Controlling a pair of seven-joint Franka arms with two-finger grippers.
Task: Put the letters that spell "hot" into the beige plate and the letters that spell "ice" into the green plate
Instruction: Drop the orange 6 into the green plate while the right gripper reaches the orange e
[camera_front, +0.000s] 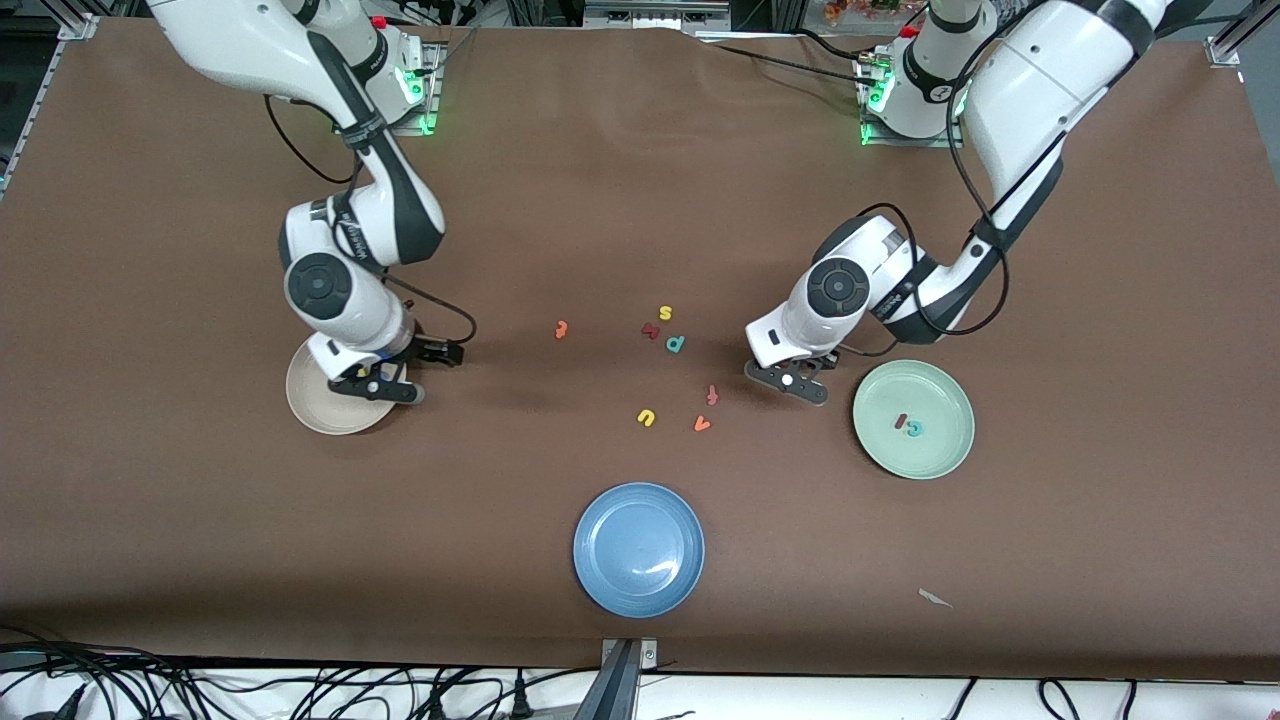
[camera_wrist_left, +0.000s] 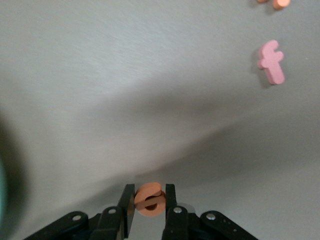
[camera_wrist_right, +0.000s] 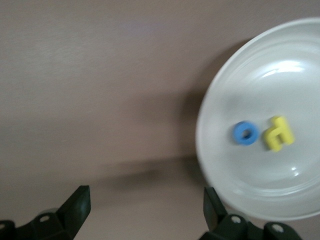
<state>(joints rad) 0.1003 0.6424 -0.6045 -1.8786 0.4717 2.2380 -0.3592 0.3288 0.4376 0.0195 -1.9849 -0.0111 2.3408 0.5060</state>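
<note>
My left gripper is shut on the orange e, low over the brown table between the red f and the green plate. In the front view the left gripper hides the e. A dark red i and a teal c lie in the green plate. My right gripper stands open and holds nothing at the beige plate's rim. The blue o and yellow h lie in the beige plate. The orange t lies on the table.
Loose letters lie mid-table: a yellow s, a dark red letter, a teal p, a yellow u and an orange v. A blue plate sits nearest the front camera. A paper scrap lies near the front edge.
</note>
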